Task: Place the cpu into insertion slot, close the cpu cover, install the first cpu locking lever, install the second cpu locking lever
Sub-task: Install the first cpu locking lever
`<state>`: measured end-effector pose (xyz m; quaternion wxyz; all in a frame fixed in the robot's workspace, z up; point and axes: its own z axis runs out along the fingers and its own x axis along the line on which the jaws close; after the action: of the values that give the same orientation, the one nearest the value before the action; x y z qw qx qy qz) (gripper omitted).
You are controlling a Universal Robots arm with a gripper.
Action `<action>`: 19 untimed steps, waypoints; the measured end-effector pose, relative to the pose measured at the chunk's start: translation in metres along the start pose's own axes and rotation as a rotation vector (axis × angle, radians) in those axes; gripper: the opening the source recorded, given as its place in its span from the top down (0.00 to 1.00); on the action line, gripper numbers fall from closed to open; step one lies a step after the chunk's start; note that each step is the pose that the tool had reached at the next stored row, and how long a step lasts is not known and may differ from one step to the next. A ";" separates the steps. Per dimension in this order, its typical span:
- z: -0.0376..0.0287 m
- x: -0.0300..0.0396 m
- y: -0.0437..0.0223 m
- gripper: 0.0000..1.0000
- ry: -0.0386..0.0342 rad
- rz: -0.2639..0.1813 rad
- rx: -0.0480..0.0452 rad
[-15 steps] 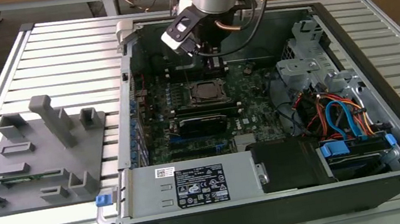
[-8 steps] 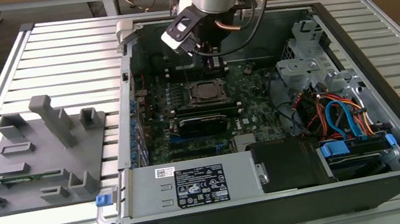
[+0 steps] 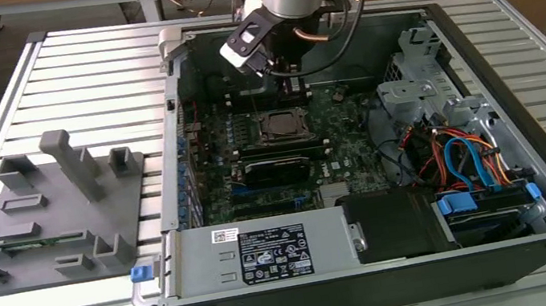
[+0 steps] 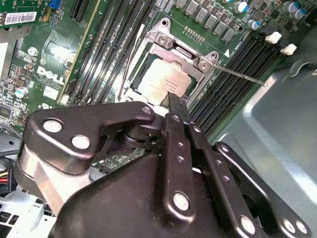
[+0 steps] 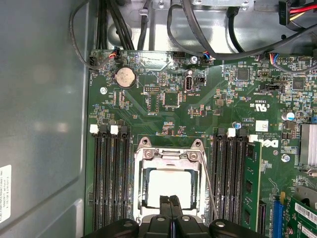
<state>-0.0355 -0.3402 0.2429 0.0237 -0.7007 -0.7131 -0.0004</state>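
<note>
Your gripper (image 5: 171,199) is pinched together, holding nothing, just over the cpu (image 5: 168,181). The cpu sits in the insertion slot (image 5: 144,186) inside the open computer case (image 3: 380,287).

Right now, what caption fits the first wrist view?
Shut claw poised over the cpu, which sits beneath the lowered cpu cover.

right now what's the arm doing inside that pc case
The arm's gripper, shut on nothing, hangs at the cpu, which already sits in the insertion slot. The cpu cover looks folded down around it. One thin locking lever juts out beside the socket, seemingly unlatched.
</note>
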 end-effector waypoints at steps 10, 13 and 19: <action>-0.0068 0.0002 -0.0004 0.90 -0.0005 -0.001 -0.0205; -0.0085 0.0003 -0.0004 0.90 -0.0003 -0.001 -0.0252; -0.0086 0.0004 -0.0006 0.90 -0.0008 -0.007 -0.0296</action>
<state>-0.0358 -0.3401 0.2515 0.0130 -0.6984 -0.7155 -0.0108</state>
